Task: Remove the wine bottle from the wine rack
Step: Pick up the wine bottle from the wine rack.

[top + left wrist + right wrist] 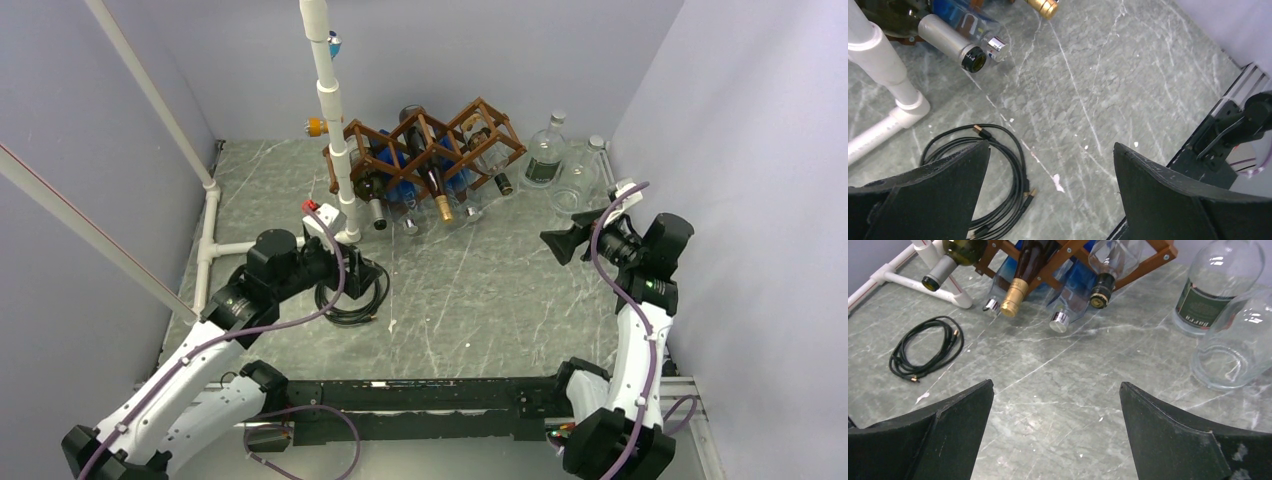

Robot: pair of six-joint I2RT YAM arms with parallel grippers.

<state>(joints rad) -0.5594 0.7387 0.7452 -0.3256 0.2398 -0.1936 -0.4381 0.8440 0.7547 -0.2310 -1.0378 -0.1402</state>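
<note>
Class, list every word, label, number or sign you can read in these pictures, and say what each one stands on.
Green label on the clear bottle: white letters, upright from the right wrist, too blurred to read.
Blue bottle: pale marks, too blurred to read.
Nothing else bears writing that can be read.

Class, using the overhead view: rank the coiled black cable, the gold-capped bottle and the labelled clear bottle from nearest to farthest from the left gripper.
1. coiled black cable, lying beside the left gripper.
2. gold-capped bottle, lying in the wine rack.
3. labelled clear bottle, standing right of the rack.
</note>
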